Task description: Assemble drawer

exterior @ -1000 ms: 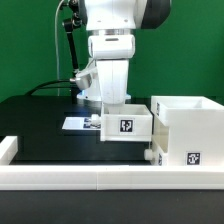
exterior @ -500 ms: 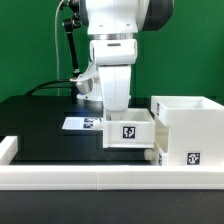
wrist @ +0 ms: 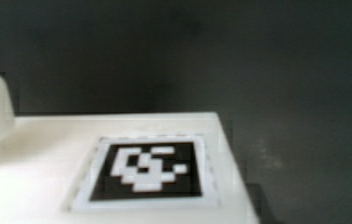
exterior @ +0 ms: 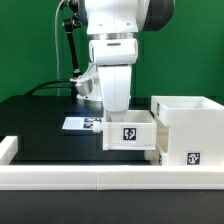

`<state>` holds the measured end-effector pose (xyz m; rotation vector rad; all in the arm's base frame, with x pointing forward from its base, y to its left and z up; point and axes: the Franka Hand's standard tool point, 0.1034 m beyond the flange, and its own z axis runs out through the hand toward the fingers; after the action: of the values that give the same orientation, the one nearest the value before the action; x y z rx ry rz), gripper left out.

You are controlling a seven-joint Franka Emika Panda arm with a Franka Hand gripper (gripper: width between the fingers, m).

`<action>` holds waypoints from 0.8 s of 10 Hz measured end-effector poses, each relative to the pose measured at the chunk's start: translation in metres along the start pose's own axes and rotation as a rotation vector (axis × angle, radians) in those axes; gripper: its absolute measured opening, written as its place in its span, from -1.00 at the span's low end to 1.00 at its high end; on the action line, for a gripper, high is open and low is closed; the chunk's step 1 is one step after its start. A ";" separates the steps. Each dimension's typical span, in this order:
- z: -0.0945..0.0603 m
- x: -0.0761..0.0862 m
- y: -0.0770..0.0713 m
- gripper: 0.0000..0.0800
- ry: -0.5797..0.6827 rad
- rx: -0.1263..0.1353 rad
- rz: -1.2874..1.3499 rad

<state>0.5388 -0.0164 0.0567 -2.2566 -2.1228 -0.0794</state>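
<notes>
A small white open-topped tray (exterior: pixel 128 133) with a black-and-white tag on its front sits mid-table, its right end touching the tall white boxy shell (exterior: pixel 186 125), which bears a tag low on its front. My gripper (exterior: pixel 117 108) reaches down into the tray from above. Its fingertips are hidden behind the tray's front wall, and the tray moves with it. The wrist view shows the tray's white surface (wrist: pixel 48 140) and a tag (wrist: pixel 150 170) very close up, and the dark table beyond, with no fingers visible. A small white piece (exterior: pixel 152 156) shows low between tray and shell.
Low white border rails run along the front (exterior: pixel 90 177) and the exterior view's left (exterior: pixel 8 148) of the black table (exterior: pixel 40 125). The marker board (exterior: pixel 78 123) lies flat behind the tray. Cables hang behind the arm.
The gripper and the small tray have moved together, down and toward the front rail, and slightly toward the shell. Most of the motion came before half a second ago.
</notes>
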 end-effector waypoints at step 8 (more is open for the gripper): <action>0.002 0.012 0.003 -0.89 0.005 -0.024 0.014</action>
<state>0.5423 -0.0047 0.0555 -2.2813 -2.1151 -0.1113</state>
